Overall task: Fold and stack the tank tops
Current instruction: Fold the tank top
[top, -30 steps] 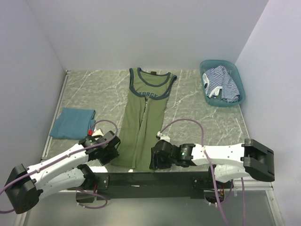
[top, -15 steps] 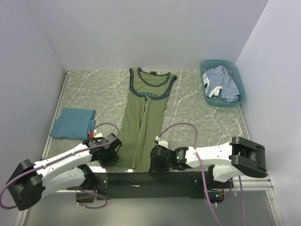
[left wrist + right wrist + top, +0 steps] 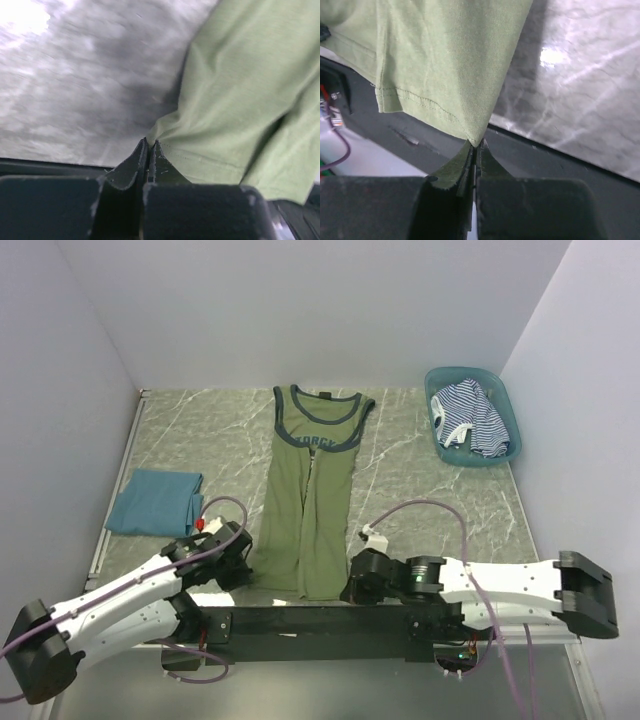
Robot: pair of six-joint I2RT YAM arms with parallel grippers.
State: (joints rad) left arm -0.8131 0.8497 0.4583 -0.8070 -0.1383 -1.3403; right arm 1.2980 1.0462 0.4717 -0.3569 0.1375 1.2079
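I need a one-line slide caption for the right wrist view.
Right claw shut on a hem corner of the olive-green tank top, marbled table behind.

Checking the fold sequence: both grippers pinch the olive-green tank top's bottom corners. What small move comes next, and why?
Probably lift both corners together. The left gripper and right gripper are each shut on a hem corner of the olive-green cloth tank top, which lies flat, so its hem can fold toward the neckline.

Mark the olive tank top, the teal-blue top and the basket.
olive tank top [image 3: 305, 510], top external view, middle of its body.
teal-blue top [image 3: 153, 502], top external view, centre of the folded cloth.
basket [image 3: 460, 370], top external view, far rim.
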